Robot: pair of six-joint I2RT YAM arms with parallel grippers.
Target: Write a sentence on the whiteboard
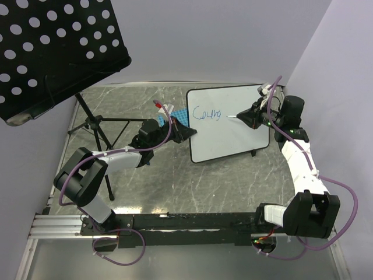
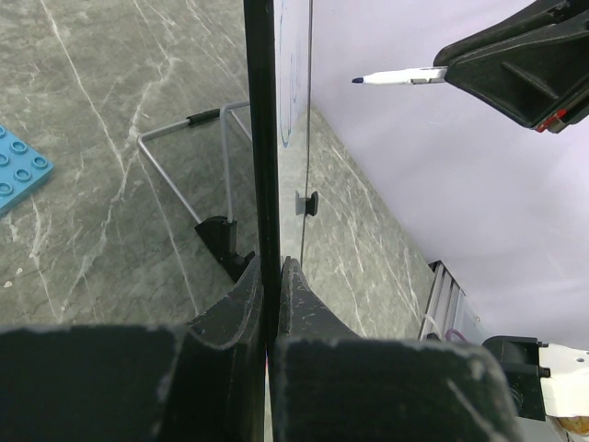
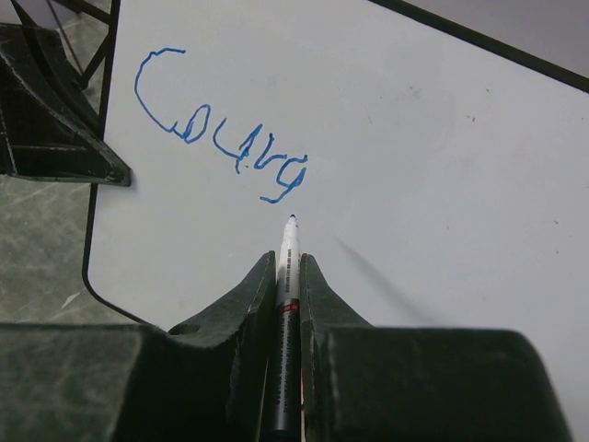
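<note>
Whiteboard (image 1: 233, 125) stands tilted on the desk (image 1: 175, 186), left edge pinched by the left end effector (image 2: 271, 267); the right end effector (image 3: 288, 262) clamps the marker (image 3: 289, 241), tip hovering just off the board beside the unfinished blue sentence (image 3: 221, 129). Push too hard next stroke and the board may twist or skid, smearing letters.

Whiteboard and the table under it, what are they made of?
The whiteboard looks like smooth white coated board with a thin dark edge; the blue writing sits cleanly on it. The table looks like grey stone with white veins, perhaps only a printed laminate.
</note>
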